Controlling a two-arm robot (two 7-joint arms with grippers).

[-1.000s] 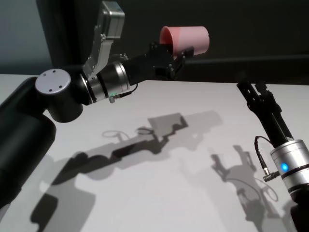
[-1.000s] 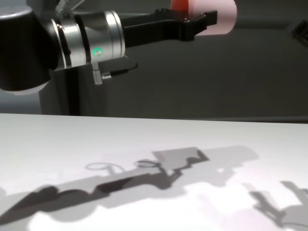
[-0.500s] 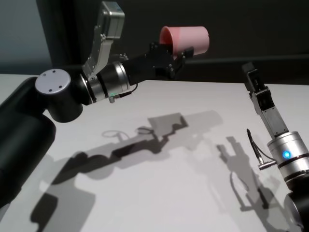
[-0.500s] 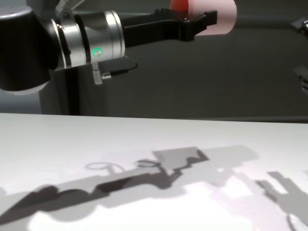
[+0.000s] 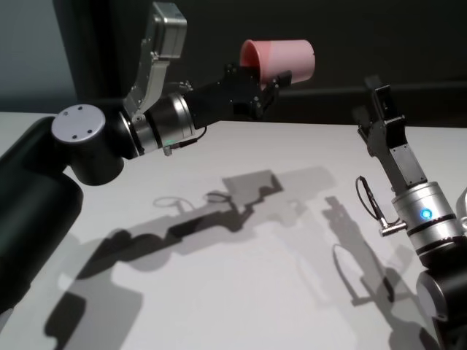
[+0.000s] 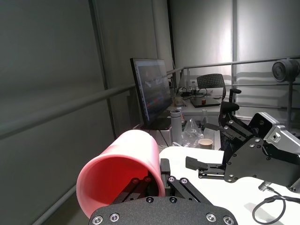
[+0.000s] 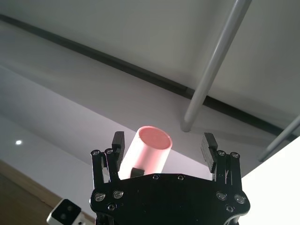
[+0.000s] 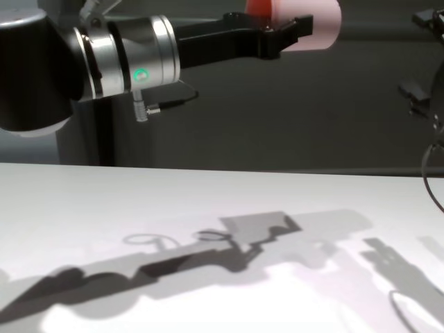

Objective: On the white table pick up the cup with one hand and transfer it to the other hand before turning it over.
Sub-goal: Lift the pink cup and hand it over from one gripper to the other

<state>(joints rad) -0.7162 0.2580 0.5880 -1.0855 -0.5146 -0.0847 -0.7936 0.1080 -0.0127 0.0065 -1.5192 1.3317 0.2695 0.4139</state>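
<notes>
Pink tapered plastic cup [image 5: 281, 60] lifted off the white counter [image 5: 241, 255], clamped sideways at frame top by left gripper [image 5: 264, 82]; handover and flip pending, right gripper [image 5: 372, 109] fingers apart, nearby.

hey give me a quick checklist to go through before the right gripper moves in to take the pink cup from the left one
1. Left gripper grips the small pink plastic tumbler: ok, shut on its wall near the rim.
2. Tumbler lifted above the broad matte white table: ok, held on its side.
3. Tumbler's base end free for grasping: ok, it points toward the right gripper.
4. Right gripper open: ok, fingers spread in the right wrist view.
5. Right gripper aligned with the tumbler: ok, tumbler appears between its fingers there.
6. Gap remaining: not ok, the grippers are apart.
</notes>
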